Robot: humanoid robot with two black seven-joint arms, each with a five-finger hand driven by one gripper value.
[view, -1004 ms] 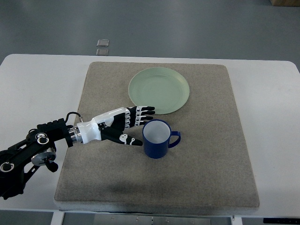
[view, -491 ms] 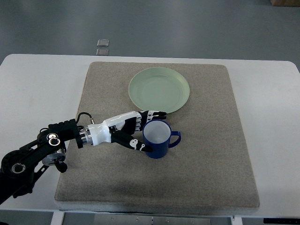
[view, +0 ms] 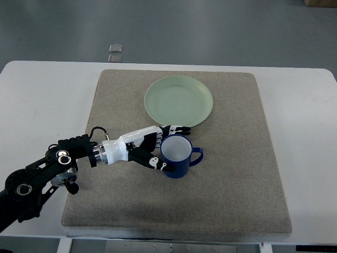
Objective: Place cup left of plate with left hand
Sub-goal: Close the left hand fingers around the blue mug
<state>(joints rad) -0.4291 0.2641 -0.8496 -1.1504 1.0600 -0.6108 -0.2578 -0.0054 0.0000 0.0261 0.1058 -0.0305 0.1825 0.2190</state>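
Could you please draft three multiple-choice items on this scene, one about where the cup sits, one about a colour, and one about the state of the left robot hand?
1. Where does the blue cup stand relative to the green plate?
A. On the plate
B. On the mat, on the near side of the plate
C. Off the mat, on the bare white table

2. What colour is the inside of the cup?
A. White
B. Blue
C. Green

3. What is the left robot hand doing?
A. Resting flat on the plate
B. Hanging far from the cup
C. Wrapping its fingers and thumb around the cup's left side

Answers:
1 B, as the cup stands on the grey mat below the plate's rim in the picture.
2 A, as the interior shows white inside the blue wall.
3 C, as the fingers lie along the far rim and the thumb on the near wall.
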